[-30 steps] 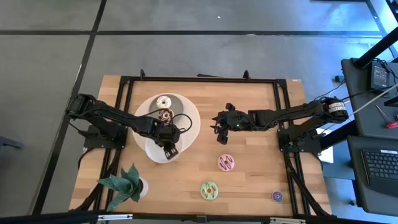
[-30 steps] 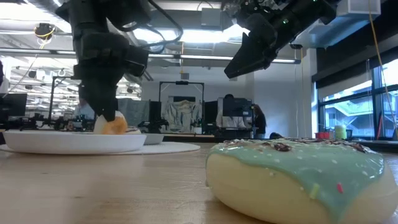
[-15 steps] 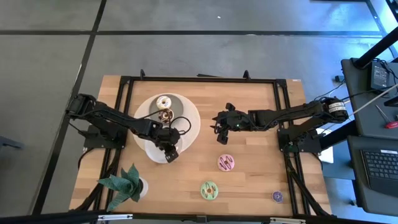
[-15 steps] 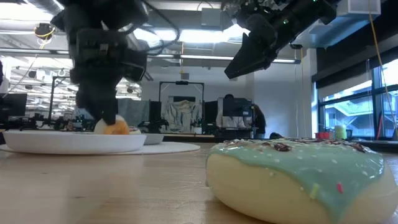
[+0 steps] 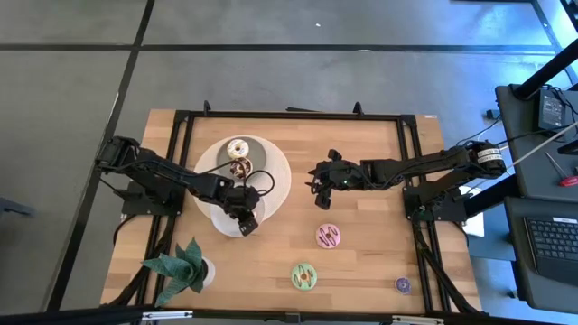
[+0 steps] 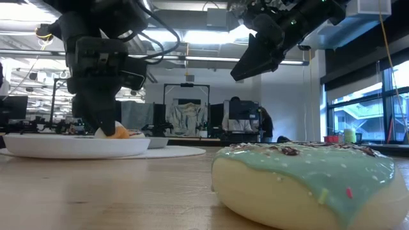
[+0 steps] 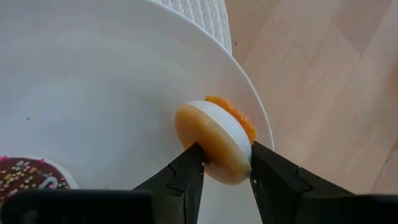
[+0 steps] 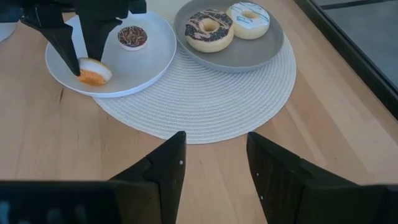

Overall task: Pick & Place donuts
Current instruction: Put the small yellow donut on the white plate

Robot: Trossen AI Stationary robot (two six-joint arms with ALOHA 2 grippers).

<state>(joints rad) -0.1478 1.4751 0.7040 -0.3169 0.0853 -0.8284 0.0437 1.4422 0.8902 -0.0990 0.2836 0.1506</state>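
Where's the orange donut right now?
The orange donut sits on edge between the left gripper's fingers, on the white plate near its rim, on the table's left side, with a small chocolate donut nearby.

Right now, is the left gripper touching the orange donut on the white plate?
Touching. The left wrist view shows the left gripper with both fingers pressed against the sides of the orange donut, which stands on edge on the white plate.
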